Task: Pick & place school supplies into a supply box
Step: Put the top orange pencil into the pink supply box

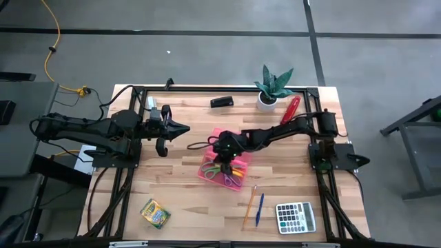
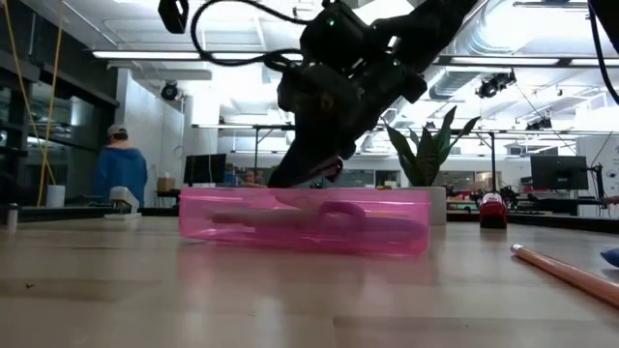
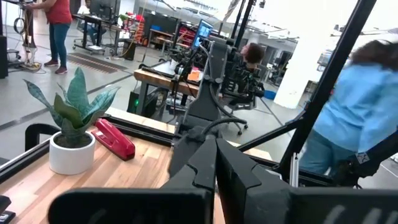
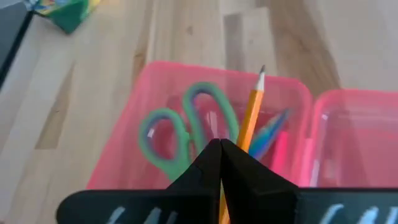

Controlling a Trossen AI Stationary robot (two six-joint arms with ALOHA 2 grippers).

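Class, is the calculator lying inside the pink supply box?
No. The calculator lies on the table, apart from the pink supply box.

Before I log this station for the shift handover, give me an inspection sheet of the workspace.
Surface: wooden table.
Job's things: open pink supply box holds green-handled scissors; another pencil and blue pen lie outside.
Clutter: crayon box, calculator, potted plant, red stapler.
Grippers: right gripper over the box, shut beside orange pencil; left gripper shut, empty, waiting at the left.
Cables: yellow cord on the floor.
Surroundings: people beyond the table.
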